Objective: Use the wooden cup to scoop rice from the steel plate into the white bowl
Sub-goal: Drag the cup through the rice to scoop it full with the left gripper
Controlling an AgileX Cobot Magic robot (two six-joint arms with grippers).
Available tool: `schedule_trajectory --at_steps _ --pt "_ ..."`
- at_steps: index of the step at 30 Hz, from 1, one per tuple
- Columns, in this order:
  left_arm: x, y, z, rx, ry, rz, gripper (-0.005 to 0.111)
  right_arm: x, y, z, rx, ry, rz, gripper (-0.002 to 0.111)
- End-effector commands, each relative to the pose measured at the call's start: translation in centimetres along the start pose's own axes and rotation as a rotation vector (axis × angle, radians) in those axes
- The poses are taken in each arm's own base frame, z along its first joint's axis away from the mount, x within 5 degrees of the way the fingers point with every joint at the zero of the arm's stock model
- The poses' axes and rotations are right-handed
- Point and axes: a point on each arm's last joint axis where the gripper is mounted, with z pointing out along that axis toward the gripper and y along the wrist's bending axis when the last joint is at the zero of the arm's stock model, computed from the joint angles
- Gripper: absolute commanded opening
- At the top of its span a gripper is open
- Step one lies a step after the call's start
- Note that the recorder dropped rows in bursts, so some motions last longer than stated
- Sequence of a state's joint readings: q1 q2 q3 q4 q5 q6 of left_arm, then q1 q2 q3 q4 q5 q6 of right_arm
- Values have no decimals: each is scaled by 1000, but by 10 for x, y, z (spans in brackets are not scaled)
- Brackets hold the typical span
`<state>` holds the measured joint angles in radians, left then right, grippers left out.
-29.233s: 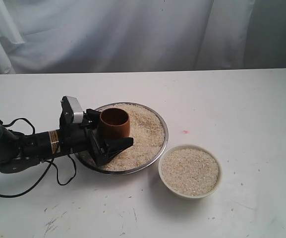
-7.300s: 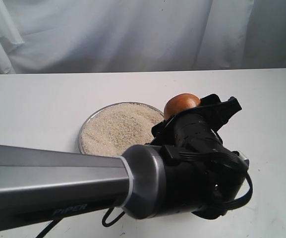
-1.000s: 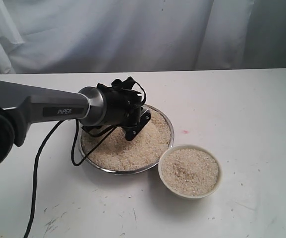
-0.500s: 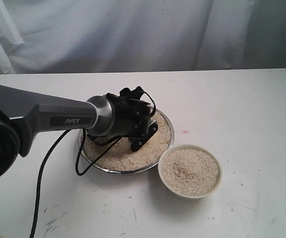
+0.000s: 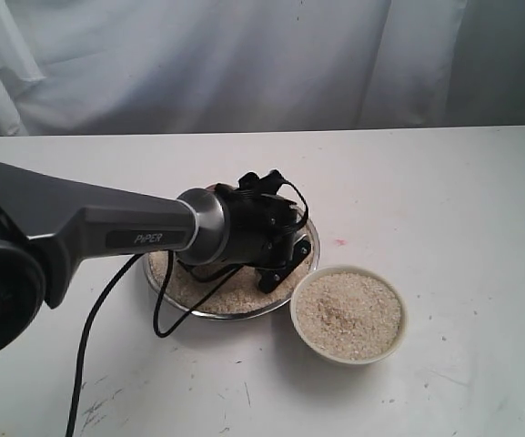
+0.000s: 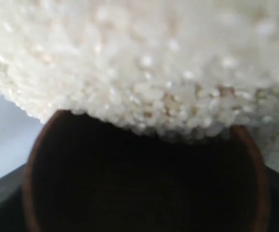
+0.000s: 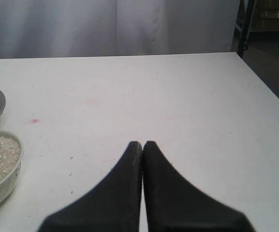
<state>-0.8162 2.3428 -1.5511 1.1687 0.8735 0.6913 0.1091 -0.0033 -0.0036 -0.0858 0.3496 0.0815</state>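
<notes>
Now, starting at the left of the exterior view, my left arm reaches in over the steel plate (image 5: 226,315), and in the last second it has slid across the plate from its middle toward the edge nearest the white bowl (image 5: 348,359). My left fingers (image 5: 280,261) sit low over the rice (image 5: 237,291) at that near edge. From outside the wrist hides the wooden cup, but the left wrist view looks straight into the wooden cup (image 6: 144,188). Its mouth is pushed against a bank of grains that crowd its rim. The inside looks dark, so I judge little has gone in yet. The fingers are clamped on the cup, spread wide around its barrel body.

That sweep tells me the scooping stroke is under way and nearly out of plate. The likely next step is to tip the mouth upward, so the grains fall in and do not get pushed over the rim.

Further right, the bowl stands just beside the plate on the surface (image 5: 444,200), already filled close to its brim. Any pour will need care not to spill.

My right fingers (image 7: 142,143) are pressed together, holding nothing, well off to the right.
</notes>
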Motion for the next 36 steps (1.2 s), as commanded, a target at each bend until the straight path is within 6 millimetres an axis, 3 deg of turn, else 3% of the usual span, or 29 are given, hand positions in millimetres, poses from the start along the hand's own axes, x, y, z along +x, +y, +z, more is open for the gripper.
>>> schedule_trajectory --at_steps 1,17,36 --pt "-9 1 -7 -10 -27 3 0 1 0 1 -2 1 2 0" --pt "-25 2 -19 -21 -76 0 0 1 0 1 -2 1 2 0" --pt "-25 3 -19 -15 -89 -72 0 1 0 1 -2 1 2 0"
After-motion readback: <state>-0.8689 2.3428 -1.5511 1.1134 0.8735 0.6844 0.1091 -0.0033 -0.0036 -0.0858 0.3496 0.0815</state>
